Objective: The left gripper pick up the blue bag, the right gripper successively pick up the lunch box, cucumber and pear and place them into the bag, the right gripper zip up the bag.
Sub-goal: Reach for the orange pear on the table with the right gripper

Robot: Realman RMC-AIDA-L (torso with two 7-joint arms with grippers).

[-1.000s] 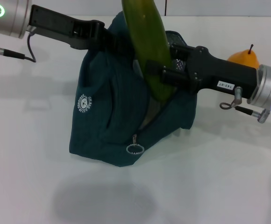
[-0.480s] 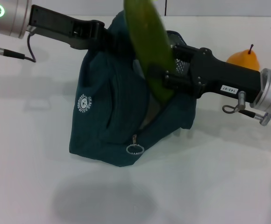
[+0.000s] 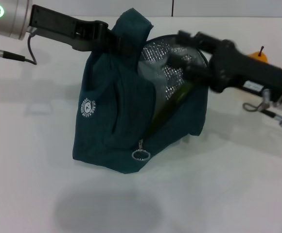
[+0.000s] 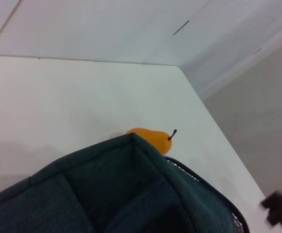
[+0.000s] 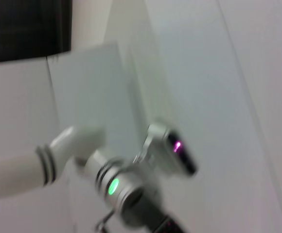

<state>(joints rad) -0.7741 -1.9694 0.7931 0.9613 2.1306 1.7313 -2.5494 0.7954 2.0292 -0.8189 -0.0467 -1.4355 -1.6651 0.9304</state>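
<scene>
Inside bag (image 3: 112, 121) mouth, cucumber (image 3: 172, 104), right claw (image 3: 180, 48) above rim

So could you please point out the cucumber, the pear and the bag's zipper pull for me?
cucumber (image 3: 172, 103), head view, on its green side inside the open bag.
pear (image 4: 148, 138), left wrist view, on its orange body behind the bag's edge.
zipper pull (image 3: 141, 154), head view, on its metal ring.

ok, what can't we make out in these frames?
- Lunch box: not visible in any view; the blue bag would hide it if inside.
- Cucumber: head view, mostly hidden in the bag.
- Right gripper: motion-blurred in head view, jaws unreadable.
- Left gripper: jaws buried in bag fabric.
- Pear: head view, mostly behind the right arm.
</scene>
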